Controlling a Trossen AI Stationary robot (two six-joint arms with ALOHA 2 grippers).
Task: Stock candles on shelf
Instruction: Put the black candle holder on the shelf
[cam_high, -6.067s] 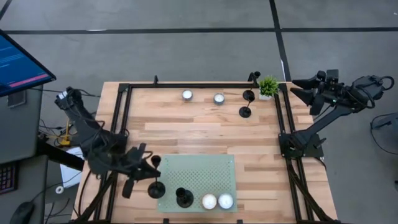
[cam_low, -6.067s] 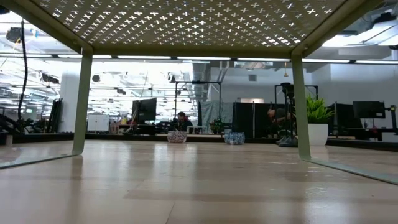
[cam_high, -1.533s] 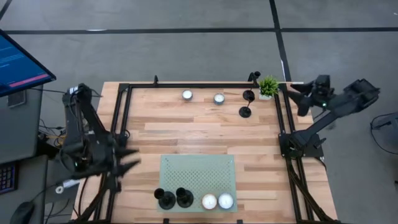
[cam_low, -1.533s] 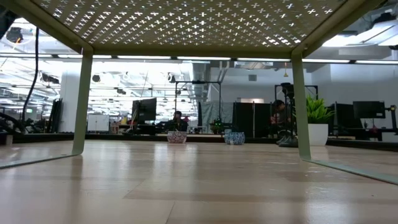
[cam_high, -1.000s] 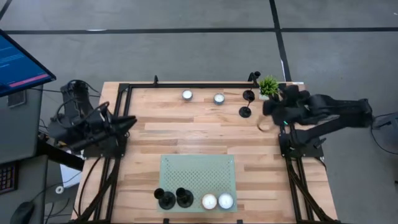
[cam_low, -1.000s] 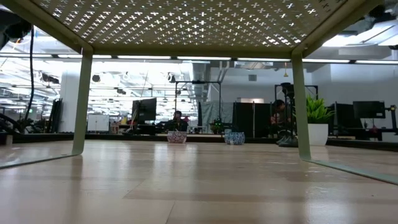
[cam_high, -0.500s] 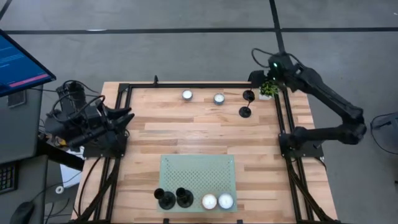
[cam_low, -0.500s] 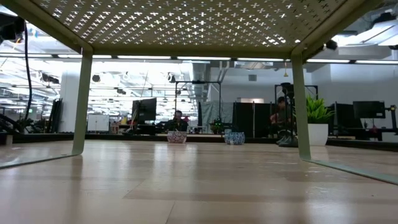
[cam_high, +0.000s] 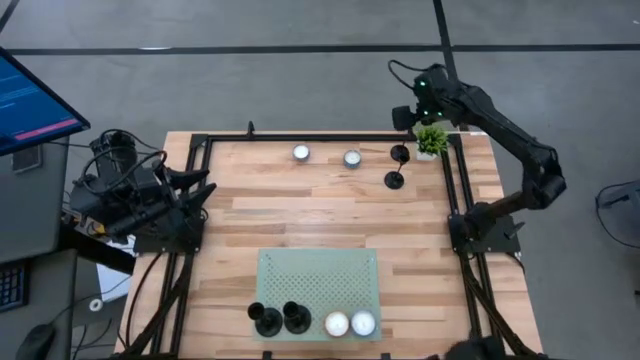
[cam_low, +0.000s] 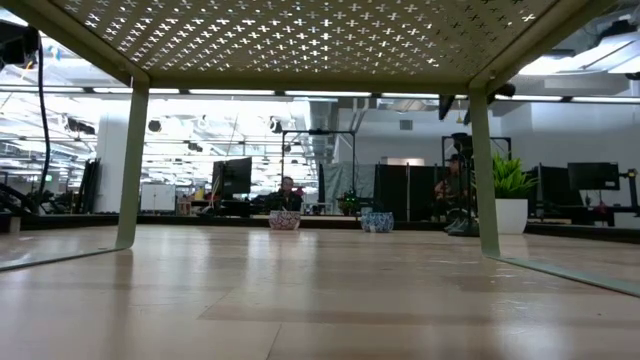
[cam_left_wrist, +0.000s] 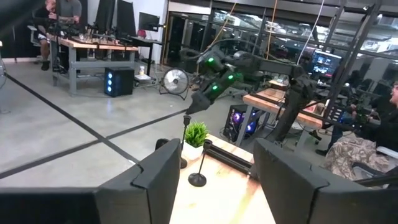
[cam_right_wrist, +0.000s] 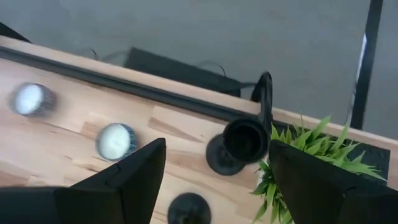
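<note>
Two white candles (cam_high: 336, 324) (cam_high: 362, 323) stand on the near edge of the pale green perforated shelf (cam_high: 318, 280), beside two black holders (cam_high: 267, 320). Two more candles (cam_high: 301, 153) (cam_high: 352, 158) rest on the wooden table by its far edge; the right wrist view shows them too (cam_right_wrist: 113, 140) (cam_right_wrist: 28, 99). My right gripper (cam_high: 403, 117) (cam_right_wrist: 214, 180) hangs open, high over the far right corner, looking down on them. My left gripper (cam_high: 203, 186) (cam_left_wrist: 211, 186) is open at the table's left edge, holding nothing.
Two black stemmed holders (cam_high: 400, 154) (cam_high: 394, 180) and a small potted plant (cam_high: 432, 140) stand at the far right, just under my right gripper. A black frame (cam_high: 320, 135) rims the table. The shelf stands on legs (cam_low: 133, 165), with free wood between it and the far candles.
My right arm has swung from the table's right edge up and toward the far edge, past the plant, and its gripper now tips down over the far right corner. My left gripper has opened at the left edge. Nothing on the table has moved but one black holder, now closer to the shelf's near edge.
</note>
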